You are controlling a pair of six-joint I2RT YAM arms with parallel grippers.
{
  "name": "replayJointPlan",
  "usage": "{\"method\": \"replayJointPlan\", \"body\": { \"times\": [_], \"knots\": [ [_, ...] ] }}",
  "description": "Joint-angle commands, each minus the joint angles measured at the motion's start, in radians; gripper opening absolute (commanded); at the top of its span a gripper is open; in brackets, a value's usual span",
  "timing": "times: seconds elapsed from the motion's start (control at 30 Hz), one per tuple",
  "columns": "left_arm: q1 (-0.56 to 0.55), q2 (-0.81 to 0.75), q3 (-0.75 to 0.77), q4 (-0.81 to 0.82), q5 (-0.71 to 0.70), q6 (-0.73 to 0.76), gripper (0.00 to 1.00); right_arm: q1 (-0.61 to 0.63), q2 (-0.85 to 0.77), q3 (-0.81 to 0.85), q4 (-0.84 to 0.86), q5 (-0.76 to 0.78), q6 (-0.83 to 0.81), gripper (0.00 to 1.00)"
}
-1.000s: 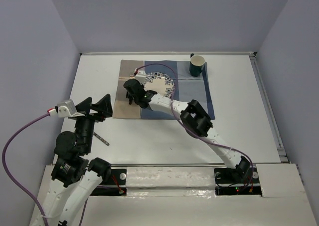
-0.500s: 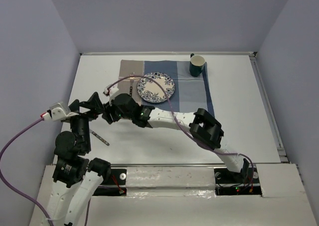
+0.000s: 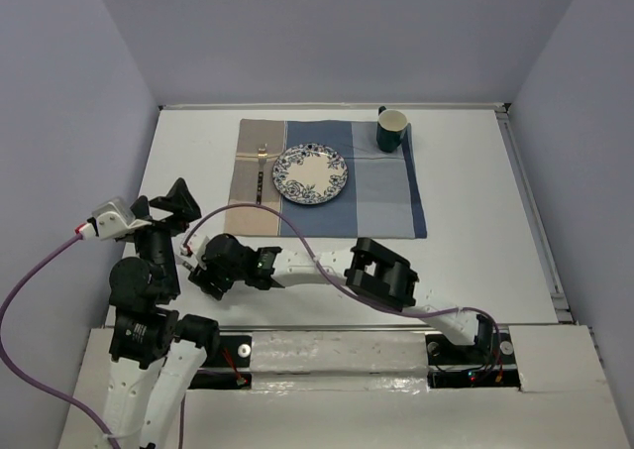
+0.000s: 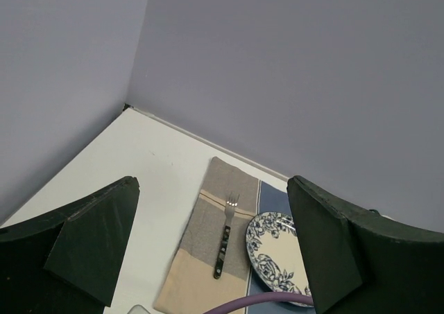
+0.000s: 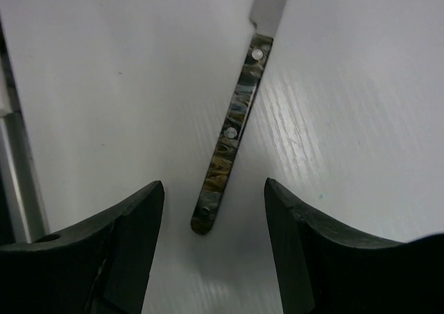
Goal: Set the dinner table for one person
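On the white dinner table lies a blue-and-tan striped placemat. On it are a blue floral plate, a fork left of the plate, and a green mug at the back right corner. A knife with a mottled handle lies flat on the bare table at the near left. My right gripper is open just above it, one finger on each side of the handle's end; in the top view it hides the knife. My left gripper is open, empty and raised.
The left wrist view shows the fork, the plate and the placemat ahead of the open fingers. Grey walls enclose the table on the left, back and right. My right arm stretches across the near part of the table.
My right gripper has left the placemat and swung to the near left, down over the knife. The fork now shows lying on the placemat. My left gripper has drawn back a little.
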Motion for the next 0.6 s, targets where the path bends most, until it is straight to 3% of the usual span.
{"method": "replayJointPlan", "body": {
  "times": [0.0,0.27,0.37,0.5,0.57],
  "knots": [
    [0.014,0.016,0.009,0.068,0.023,-0.002,0.99,0.002,0.022,0.071,-0.029,0.052,-0.047,0.65],
    [0.014,0.003,0.007,0.069,0.043,-0.007,0.99,0.011,0.025,0.042,-0.048,0.105,-0.052,0.4],
    [0.014,-0.004,0.007,0.071,0.047,-0.01,0.99,0.02,0.011,0.021,-0.058,0.116,-0.054,0.26],
    [0.014,-0.015,0.004,0.069,0.055,-0.011,0.99,0.02,-0.042,-0.065,0.015,0.167,-0.021,0.0],
    [0.014,-0.014,0.003,0.068,0.061,-0.011,0.99,0.02,-0.076,-0.14,0.079,0.188,0.009,0.0]
  ]
}}
